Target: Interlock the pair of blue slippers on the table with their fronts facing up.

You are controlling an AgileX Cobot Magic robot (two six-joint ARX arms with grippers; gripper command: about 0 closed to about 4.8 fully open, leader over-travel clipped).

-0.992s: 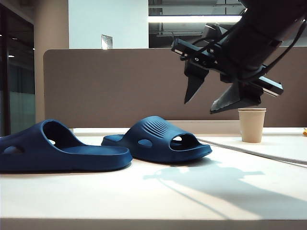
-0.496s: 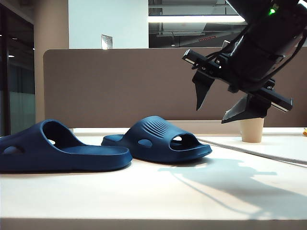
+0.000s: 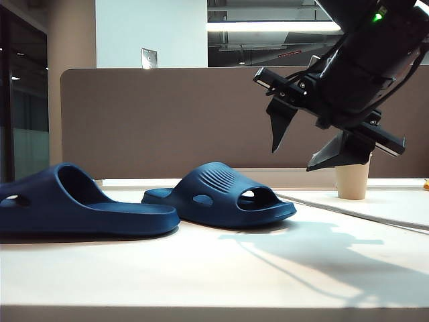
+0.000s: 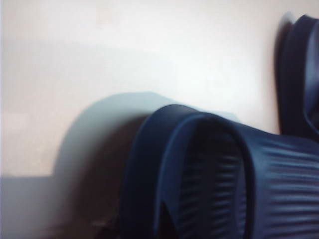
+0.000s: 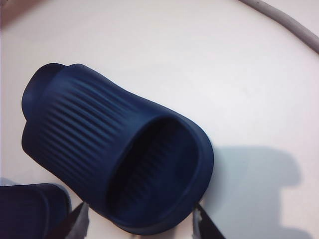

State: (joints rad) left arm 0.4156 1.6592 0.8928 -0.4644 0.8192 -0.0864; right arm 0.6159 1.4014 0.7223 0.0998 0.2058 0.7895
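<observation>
Two dark blue slippers lie on the white table (image 3: 201, 275). The left slipper (image 3: 87, 213) runs off the exterior view's left edge with that end slightly raised. Its toe end and ribbed strap (image 4: 224, 169) fill the lower right of the left wrist view, blurred and very close. My left gripper is outside the exterior view, its fingers lost in that dark blur, apparently shut on the rim of the sole's toe end. The right slipper (image 3: 221, 198) rests flat, sole down. My right gripper (image 3: 301, 151) hangs open above and right of it. In the right wrist view the right gripper (image 5: 139, 226) straddles this slipper's (image 5: 114, 159) open toe end without touching.
A paper cup (image 3: 352, 180) stands at the back right, partly behind the right gripper. A brown partition (image 3: 167, 114) closes the far side of the table. A grey cable (image 3: 348, 211) crosses the table on the right and shows as the cable (image 5: 279, 22) in the right wrist view.
The left slipper has slid a little left and its left end has lifted. The right gripper moved right and slightly down, rolled, and stayed open.
</observation>
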